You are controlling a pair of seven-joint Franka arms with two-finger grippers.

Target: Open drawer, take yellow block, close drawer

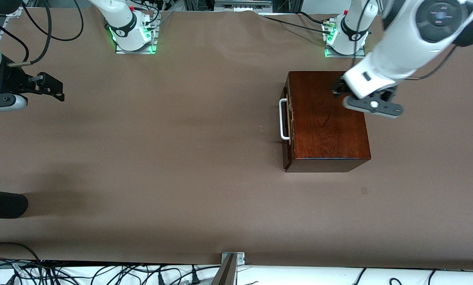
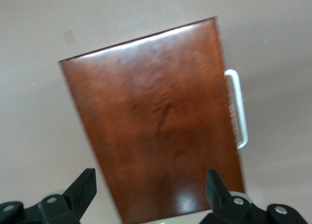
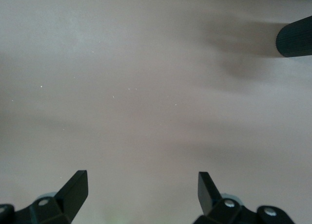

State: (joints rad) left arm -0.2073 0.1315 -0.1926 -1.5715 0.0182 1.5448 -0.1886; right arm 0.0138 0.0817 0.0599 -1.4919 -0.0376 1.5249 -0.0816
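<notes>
The dark reddish-brown wooden box (image 1: 329, 118) stands toward the left arm's end of the table. Its drawer is shut, and the white bar handle (image 1: 284, 118) faces the right arm's end. The left wrist view shows the box top (image 2: 156, 117) and the handle (image 2: 237, 109). My left gripper (image 1: 341, 90) is open and empty. It hangs over the end of the box top nearest the arms' bases, and its own view (image 2: 151, 185) shows it there too. My right gripper (image 1: 48, 85) is open and empty over bare table at the right arm's end, as its own view (image 3: 143, 185) shows. The yellow block is hidden.
A black cylinder (image 1: 2, 204) juts in over the table edge at the right arm's end and also shows in the right wrist view (image 3: 295, 36). Brown paper covers the table (image 1: 181, 158). Cables lie along the edge nearest the front camera.
</notes>
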